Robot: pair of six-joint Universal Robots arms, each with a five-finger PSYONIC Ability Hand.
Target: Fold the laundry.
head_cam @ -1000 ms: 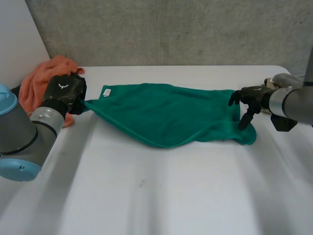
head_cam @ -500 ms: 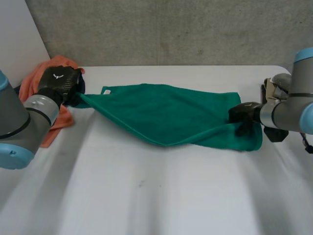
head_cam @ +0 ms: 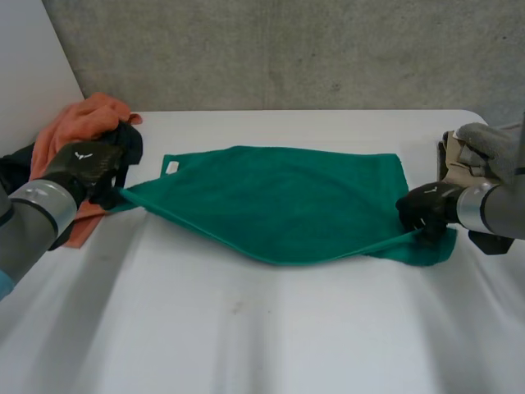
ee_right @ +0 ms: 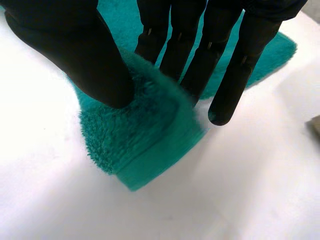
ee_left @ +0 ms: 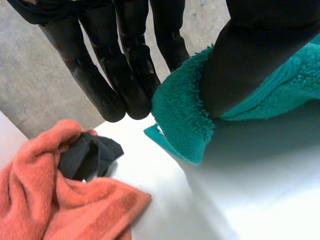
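On the white table [head_cam: 246, 328], a green towel [head_cam: 279, 201] stretches between the left hand [head_cam: 82, 164] and right hand [head_cam: 426, 212], each pinching a corner shallowly, so tension might slip one free near the orange cloth [head_cam: 78, 123] behind.

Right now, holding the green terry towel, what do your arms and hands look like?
The left hand and right hand are matte black, with long slim fingers and a thick thumb. The left one carries a small white mark on its back. The left arm and right arm are grey tubes with silvery wrist bands.
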